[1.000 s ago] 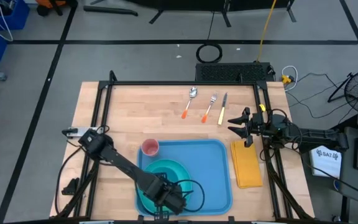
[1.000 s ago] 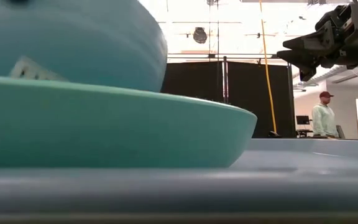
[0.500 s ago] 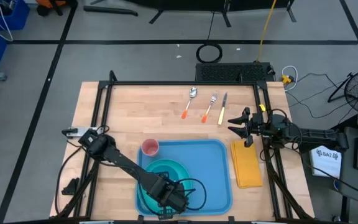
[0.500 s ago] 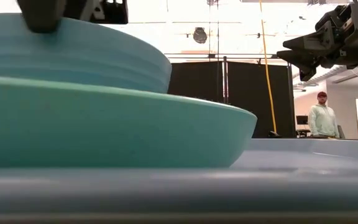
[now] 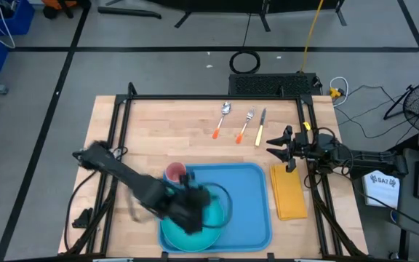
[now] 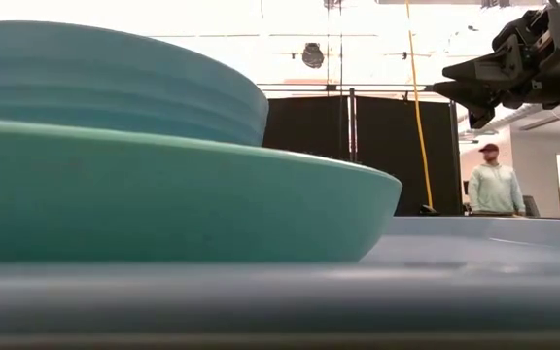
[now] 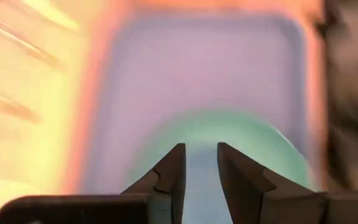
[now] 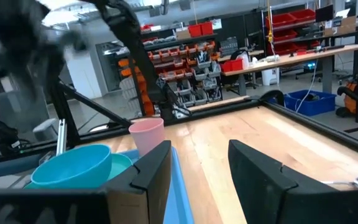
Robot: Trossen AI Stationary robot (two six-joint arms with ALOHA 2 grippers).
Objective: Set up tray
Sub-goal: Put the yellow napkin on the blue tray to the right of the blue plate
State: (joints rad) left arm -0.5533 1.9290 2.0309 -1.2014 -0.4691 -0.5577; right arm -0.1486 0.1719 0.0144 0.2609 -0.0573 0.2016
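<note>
A: Left gripper has lifted off the bowl since a second ago and swung up over the plate. Fingers parted, nothing between them in the left wrist view.

B: Bowl placed?

A: Yes, it sits on the plate, and the plate is in the tray, near-left corner. Pink cup stands at the far-left corner.

B: And my right side?

A: Right gripper hangs open, empty, just past the napkin, which lies beside the tray's right rim, long axis front to back. Spoon, fork, knife lie beyond the tray, nearer my right arm, so I'd guess that one goes next.
</note>
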